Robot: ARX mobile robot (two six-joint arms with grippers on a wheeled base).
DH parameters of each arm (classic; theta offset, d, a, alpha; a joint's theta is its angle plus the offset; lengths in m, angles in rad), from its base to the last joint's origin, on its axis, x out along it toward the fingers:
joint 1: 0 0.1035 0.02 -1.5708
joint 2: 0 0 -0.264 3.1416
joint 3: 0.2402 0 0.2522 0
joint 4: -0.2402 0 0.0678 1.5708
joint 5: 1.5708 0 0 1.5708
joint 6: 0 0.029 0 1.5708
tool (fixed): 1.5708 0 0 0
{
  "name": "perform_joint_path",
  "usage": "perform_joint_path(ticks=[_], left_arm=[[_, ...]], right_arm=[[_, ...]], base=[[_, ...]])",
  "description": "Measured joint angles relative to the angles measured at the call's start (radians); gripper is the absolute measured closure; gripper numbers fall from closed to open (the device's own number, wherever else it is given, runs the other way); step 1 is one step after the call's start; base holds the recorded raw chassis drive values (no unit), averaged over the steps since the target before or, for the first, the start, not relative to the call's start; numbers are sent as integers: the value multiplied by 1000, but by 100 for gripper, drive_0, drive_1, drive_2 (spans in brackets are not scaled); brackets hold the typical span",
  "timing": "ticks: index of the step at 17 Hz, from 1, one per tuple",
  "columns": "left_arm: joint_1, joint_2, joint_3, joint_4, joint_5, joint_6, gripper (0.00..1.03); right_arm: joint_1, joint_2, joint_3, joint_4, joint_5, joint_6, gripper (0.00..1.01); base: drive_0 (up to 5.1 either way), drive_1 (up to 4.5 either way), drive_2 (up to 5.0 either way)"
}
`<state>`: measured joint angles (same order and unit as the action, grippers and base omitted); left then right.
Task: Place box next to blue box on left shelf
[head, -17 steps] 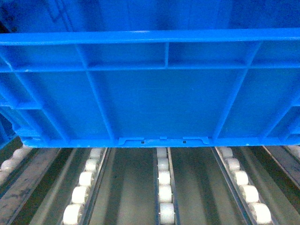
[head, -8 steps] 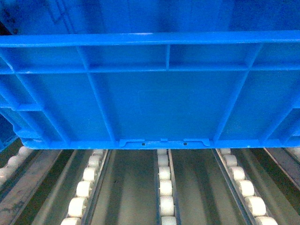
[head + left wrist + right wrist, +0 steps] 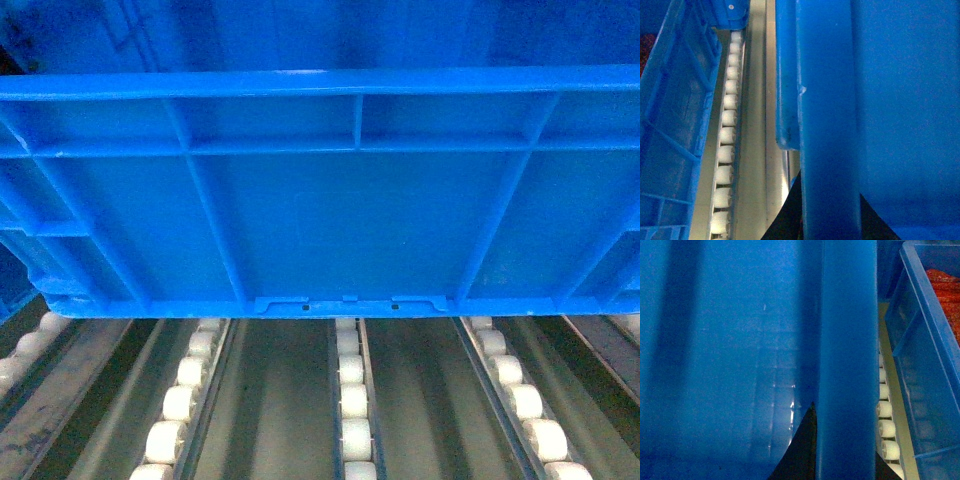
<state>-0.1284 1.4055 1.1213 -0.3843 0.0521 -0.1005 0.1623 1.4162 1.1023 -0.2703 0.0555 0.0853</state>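
Filling the head view with its ribbed long wall: the large bright-blue plastic crate with thick rim [image 3: 330, 220], lower edge lying across the grey metal shelf deck of rails and small white rollers [image 3: 352, 400]. Not showing whether sitting on the rollers or hanging just above them.

Straddling the rim at either end – the left end effector [image 3: 830, 220], dark fingers [image 3: 787, 215] pressing on both sides of the rim wall, and the right end effector [image 3: 845, 462] doing likewise. Both narrow, clamping the crate.

Judging the step as easing the crate along the rollers into its slot. Doing it well likely means:
- keeping both ends level and square to the rails, since rollers let a load run away;
- staying apart from the neighbours on both sides.

Standing just beside on the left, a second blue ribbed crate [image 3: 670, 130], contents barely in view; on the right, another blue crate [image 3: 920, 370] holding something reddish-orange, too blurred to name. Showing nothing inside the carried crate.
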Motion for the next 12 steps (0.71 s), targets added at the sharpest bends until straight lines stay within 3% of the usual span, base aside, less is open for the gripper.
perform_joint_path(ticks=[12], left_arm=[[0,0,0,0,0,0,98]], right_arm=[[0,0,0,0,0,0,94]], base=[[0,0,0]])
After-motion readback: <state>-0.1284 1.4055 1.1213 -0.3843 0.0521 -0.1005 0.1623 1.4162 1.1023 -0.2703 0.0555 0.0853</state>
